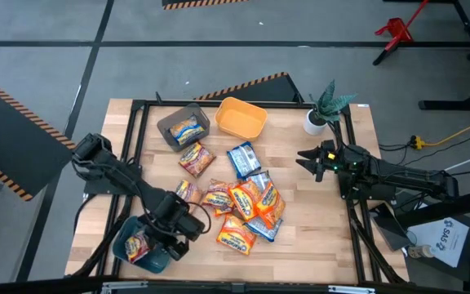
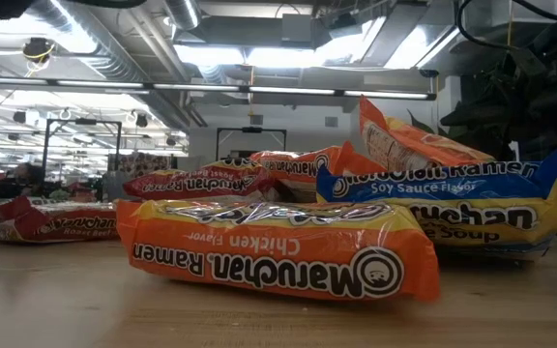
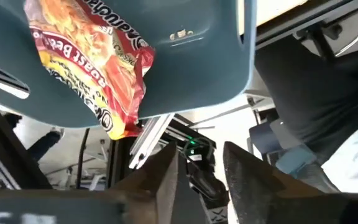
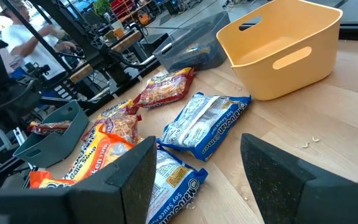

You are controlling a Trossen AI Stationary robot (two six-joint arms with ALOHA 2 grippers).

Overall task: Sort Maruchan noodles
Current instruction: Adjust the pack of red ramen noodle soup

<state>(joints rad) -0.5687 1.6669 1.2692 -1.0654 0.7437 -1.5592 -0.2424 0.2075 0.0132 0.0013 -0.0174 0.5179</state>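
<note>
The left gripper (image 1: 172,231) hangs over the teal bin (image 1: 126,233) at the table's near left corner. In its wrist view its two fingers (image 3: 166,180) stand a little apart with nothing between them; the red packet (image 3: 92,62) lies loose in the bin beyond them, crinkled, with a yellow label, and touches neither finger.

The right gripper (image 1: 307,158) waits over the right side of the table, near the potted plant (image 1: 326,104). Its fingers (image 4: 135,174) are partly open and hold nothing.

Most noodles (image 1: 243,208) lie in a loose heap at the middle of the table: orange, blue and red packets, several overlapping. A blue packet (image 4: 207,121) lies flat by itself between the heap and the yellow bin (image 1: 241,118). A red packet (image 1: 196,158) lies just beside the grey bin (image 1: 170,131), and that bin holds one packet (image 1: 188,127), probably a blue one, though its colour is hard to make out from above. In the low view an orange chicken packet (image 2: 278,251) lies flat nearest the camera.
</note>
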